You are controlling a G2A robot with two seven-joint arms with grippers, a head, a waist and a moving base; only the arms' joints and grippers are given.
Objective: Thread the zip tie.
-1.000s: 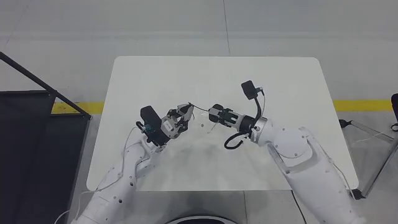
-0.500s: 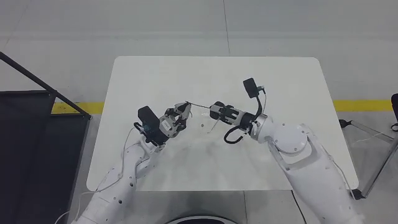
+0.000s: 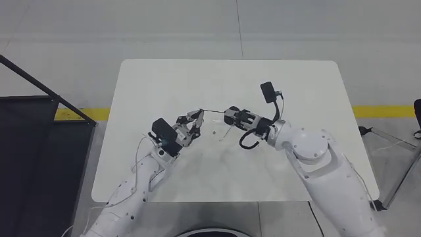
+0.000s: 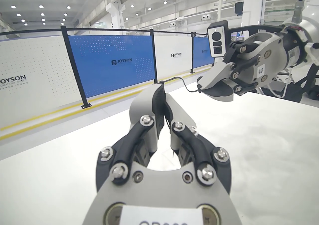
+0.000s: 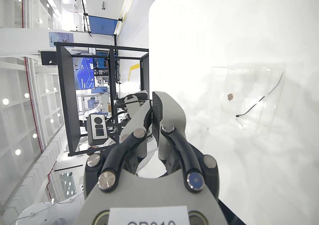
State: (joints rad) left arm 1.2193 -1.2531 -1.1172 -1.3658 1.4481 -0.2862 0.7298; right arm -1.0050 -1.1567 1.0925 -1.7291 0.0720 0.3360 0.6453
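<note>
Both arms are over the middle of the white bench (image 3: 296, 85), wrists angled toward each other, tips near but apart.

Left end effector (image 4: 162, 91): fingers pressed together, clamped on the black zip tie (image 4: 177, 78). The tie runs down the slot between the two pads; a short tail pokes out below, inside the finger linkage. From the fingertips the tie rises in a small arc, then dips across the gap.

Right end effector (image 4: 201, 88): fingers closed, tips pointing at the left one. The far end of the tie meets these tips and looks pinched there; the exact grip point is too small to make out. The right wrist view also shows its pads shut, with no gap between them.

The tie is held off the bench, strung between the two end effectors; from the top view it is a thin dark line bridging them.

On the bench beneath and beyond the right end effector lies a clear plastic sheet (image 5: 249, 79), flat. A second thin black tie (image 5: 259, 101) lies on it, slightly bent, untouched, with a small brownish speck (image 5: 230, 96) beside it.
</note>
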